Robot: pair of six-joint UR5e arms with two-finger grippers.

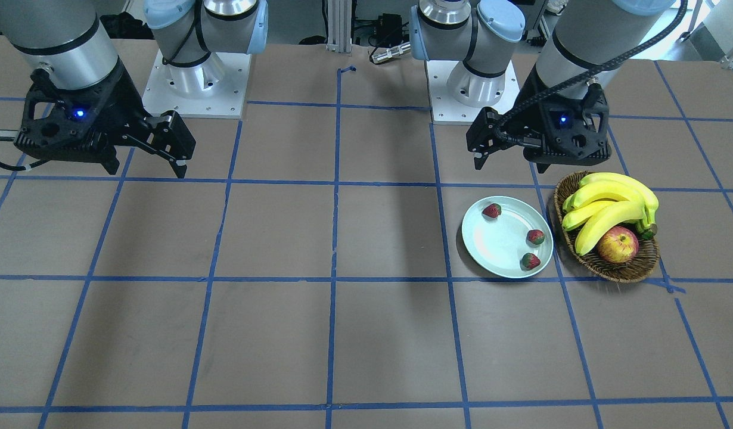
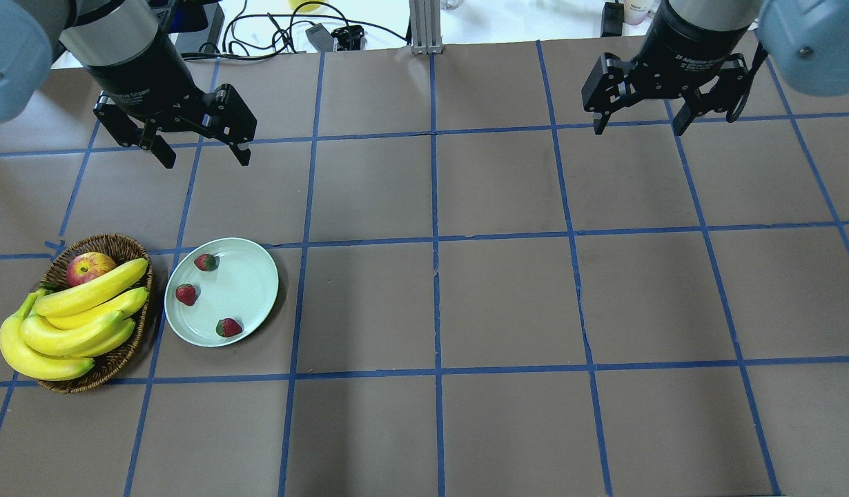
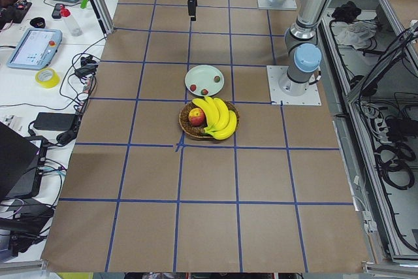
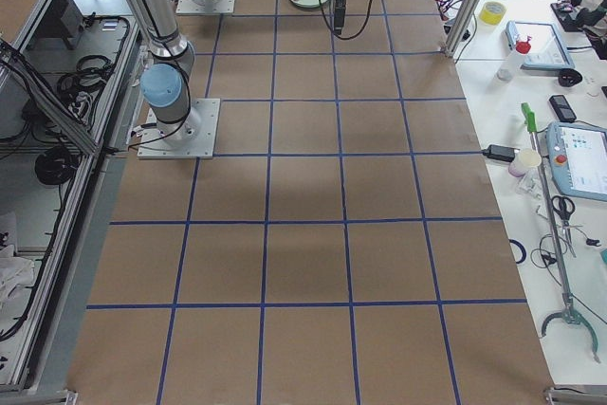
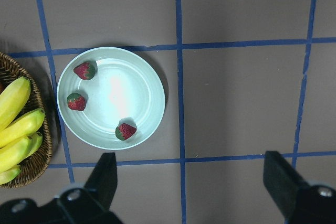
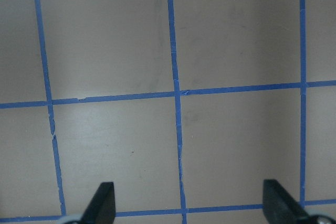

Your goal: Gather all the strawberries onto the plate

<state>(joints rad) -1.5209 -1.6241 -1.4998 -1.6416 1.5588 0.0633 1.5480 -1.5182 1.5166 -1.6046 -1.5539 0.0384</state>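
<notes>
Three strawberries [image 2: 205,262] [image 2: 186,294] [image 2: 228,327] lie inside the pale mint-green plate [image 2: 241,283], near its rim. The left wrist view shows the same three strawberries [image 5: 84,70] [image 5: 76,102] [image 5: 126,131] on the plate [image 5: 126,87]. My left gripper [image 2: 207,160] hangs open above the table, beyond the plate, with nothing between its fingers [image 5: 105,174]. On the far right my right gripper [image 2: 638,130] is open and empty too, over bare table, and its fingers [image 6: 102,200] show at the wrist view's bottom edge.
A brown wicker basket [image 2: 117,243] stands right beside the plate and holds a bunch of bananas [image 2: 72,317] and an apple [image 2: 90,268]. Blue tape lines grid the brown table. Both arm bases [image 1: 193,83] [image 1: 471,89] sit at the robot's edge.
</notes>
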